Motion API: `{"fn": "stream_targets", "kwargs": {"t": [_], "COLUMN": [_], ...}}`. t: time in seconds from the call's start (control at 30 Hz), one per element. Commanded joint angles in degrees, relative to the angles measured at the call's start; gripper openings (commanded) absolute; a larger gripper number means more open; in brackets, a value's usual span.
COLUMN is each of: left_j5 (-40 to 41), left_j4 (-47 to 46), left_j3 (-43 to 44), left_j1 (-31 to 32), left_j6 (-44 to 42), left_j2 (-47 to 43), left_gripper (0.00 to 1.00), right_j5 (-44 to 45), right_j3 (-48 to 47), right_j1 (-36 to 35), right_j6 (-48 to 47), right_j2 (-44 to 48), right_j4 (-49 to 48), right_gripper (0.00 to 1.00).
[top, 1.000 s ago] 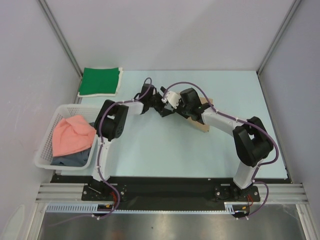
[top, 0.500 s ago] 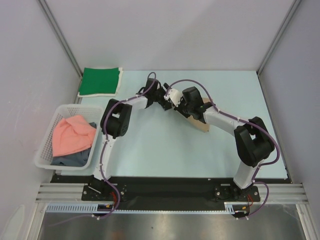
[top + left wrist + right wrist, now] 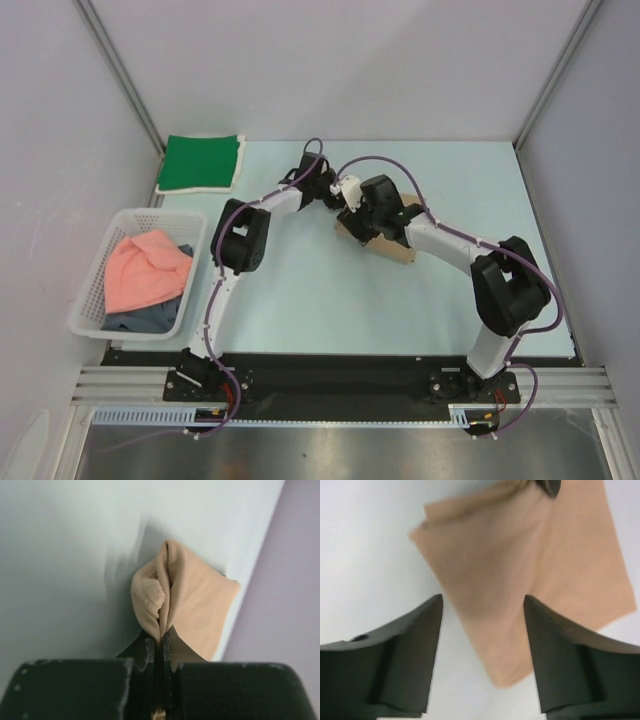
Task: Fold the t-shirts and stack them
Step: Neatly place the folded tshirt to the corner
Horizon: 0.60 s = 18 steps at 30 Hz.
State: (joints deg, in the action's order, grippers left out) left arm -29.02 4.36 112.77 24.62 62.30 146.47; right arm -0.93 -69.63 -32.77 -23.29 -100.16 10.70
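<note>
Tan t-shirt [image 3: 195,600] now in left tool [image 3: 161,636]

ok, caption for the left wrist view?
Left gripper shut on a bunched fold of the tan shirt, pale table behind.

At least five t-shirts in all — one tan t-shirt [image 3: 400,252] at mid-frame of the top view, one green t-shirt [image 3: 200,163] on a cream one at upper left, one salmon pink t-shirt [image 3: 145,272] and one dark grey-blue t-shirt [image 3: 150,319] at left. One white basket [image 3: 92,300]. Two arms — one left gripper [image 3: 161,632], one right gripper [image 3: 482,612], two fingers each.
</note>
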Motion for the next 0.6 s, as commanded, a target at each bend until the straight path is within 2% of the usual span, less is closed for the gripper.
{"fn": "stream_targets", "kwargs": {"t": [0.0,0.07,0.2,0.37,0.57], "left_j5": [6.8,9.1,14.1,20.7,28.7], "left_j4": [8.3,11.3,19.0,28.1,32.6], "left_j3": [2.8,2.8,3.5,6.2,10.4], "left_j1": [0.0,-0.3,-1.5,-3.7,-7.5], "left_j6": [-11.9,-18.7,-29.0,-41.7,-53.6], "left_j2": [-2.4,-5.6,-10.1,-14.5,-18.2], "left_gripper": [0.00,0.00,0.00,0.00,0.00], "right_j5": [10.4,13.4,18.5,18.3,14.7], "right_j3": [-5.4,-4.9,-3.6,5.3,8.6], "right_j1": [-3.4,-1.9,0.9,1.7,2.0], "right_j6": [7.9,11.4,18.2,22.8,26.0], "right_j2": [5.4,8.1,17.1,28.9,30.3], "right_j4": [10.4,17.5,25.9,22.6,22.2], "right_gripper": [0.73,0.78,0.82,0.93,0.93]}}
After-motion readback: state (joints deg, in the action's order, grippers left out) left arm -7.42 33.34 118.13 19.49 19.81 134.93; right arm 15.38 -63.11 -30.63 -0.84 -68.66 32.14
